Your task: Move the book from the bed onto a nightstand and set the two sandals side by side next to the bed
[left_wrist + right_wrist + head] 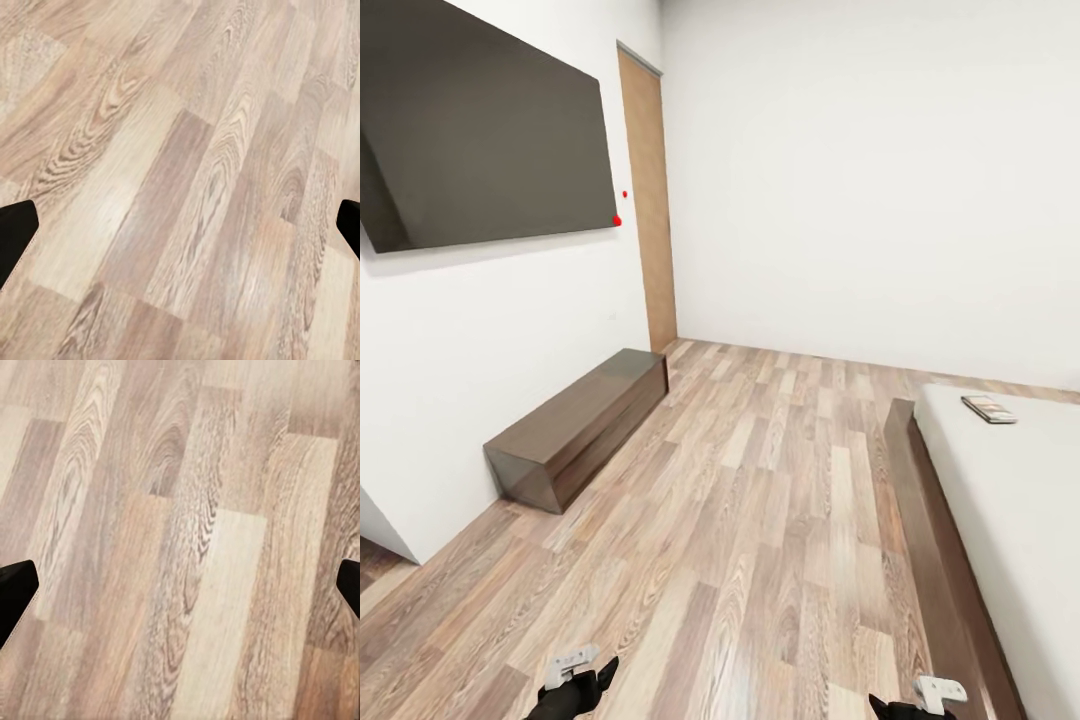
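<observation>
Book flat on the off-white mattress of the bed at the right of the head view, near the far end, well apart from both arms. Left gripper and right gripper low at the near edge, each with dark fingertips spread wide to the borders of its wrist view, holding nothing, bare wood-plank floor between them. Long dark brown dresser against the left wall under a big dark screen, brown door in the far corner.
</observation>
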